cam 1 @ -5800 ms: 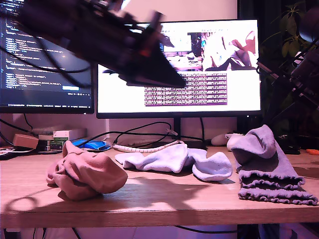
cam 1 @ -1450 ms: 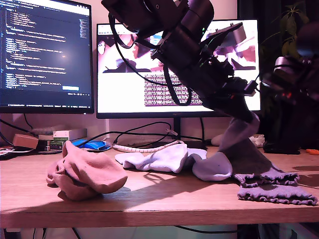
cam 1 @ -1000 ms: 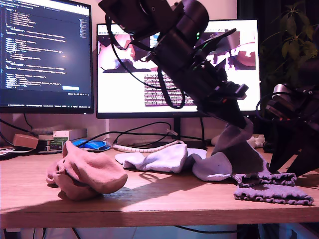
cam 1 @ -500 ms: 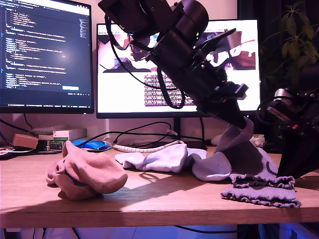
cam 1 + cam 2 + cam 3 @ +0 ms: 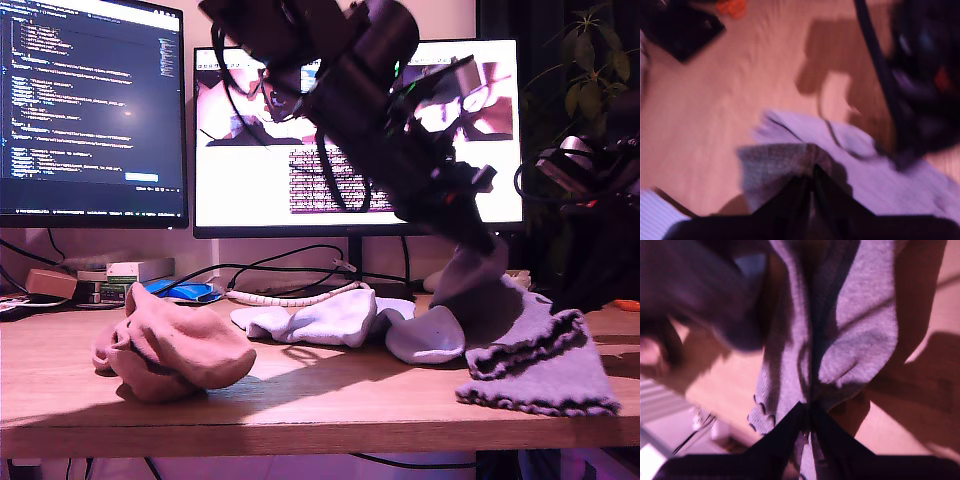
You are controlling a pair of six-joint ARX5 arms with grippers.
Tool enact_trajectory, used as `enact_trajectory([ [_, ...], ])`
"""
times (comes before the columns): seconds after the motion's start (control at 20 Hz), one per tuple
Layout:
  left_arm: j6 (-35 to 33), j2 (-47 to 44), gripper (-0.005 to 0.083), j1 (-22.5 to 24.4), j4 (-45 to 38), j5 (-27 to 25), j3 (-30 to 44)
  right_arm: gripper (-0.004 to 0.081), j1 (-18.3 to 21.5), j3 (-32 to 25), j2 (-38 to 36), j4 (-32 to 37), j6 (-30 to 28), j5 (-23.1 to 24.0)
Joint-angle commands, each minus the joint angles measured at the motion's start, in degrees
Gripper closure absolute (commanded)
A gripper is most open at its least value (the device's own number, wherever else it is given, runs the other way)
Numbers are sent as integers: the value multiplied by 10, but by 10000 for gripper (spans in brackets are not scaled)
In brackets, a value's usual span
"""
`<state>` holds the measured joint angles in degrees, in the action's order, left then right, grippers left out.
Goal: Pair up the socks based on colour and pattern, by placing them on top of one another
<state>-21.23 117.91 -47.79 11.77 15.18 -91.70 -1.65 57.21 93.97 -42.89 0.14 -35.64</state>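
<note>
Item: limp grey-lavender frilly-cuffed fabric socks [image 5: 535,355], on the desk at the exterior view's right, my first gripper [image 5: 812,175] and my second gripper [image 5: 809,412] each clamped on cloth; light, floppy, best pinched at cuff or toe; since half a second ago, cuff end raised.

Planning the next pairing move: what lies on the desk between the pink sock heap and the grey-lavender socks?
In the exterior view, the white socks lie between the pink socks and the grey-lavender socks.
</note>
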Motion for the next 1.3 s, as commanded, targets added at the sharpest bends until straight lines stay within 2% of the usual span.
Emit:
enact_trajectory([
  [0.0,-2,-3,794,1,5,5,-16,775,-4,-1,2,5,0,-3],
  [0.15,-3,-3,794,1,12,7,-19,642,-4,-1,2,9,3,16],
  [0.2,-2,-3,794,1,16,9,-19,621,-5,-1,2,16,4,23],
  [0.55,-9,-3,794,2,28,11,-19,620,-8,-1,2,24,14,27],
  [0.75,-9,-3,794,2,33,11,-22,620,-14,-1,6,35,9,52],
  [0.95,-13,-3,794,2,35,11,-22,556,-14,-1,31,23,14,82],
  [1.25,-13,-3,794,3,34,11,-22,557,-17,-1,38,25,17,89],
])
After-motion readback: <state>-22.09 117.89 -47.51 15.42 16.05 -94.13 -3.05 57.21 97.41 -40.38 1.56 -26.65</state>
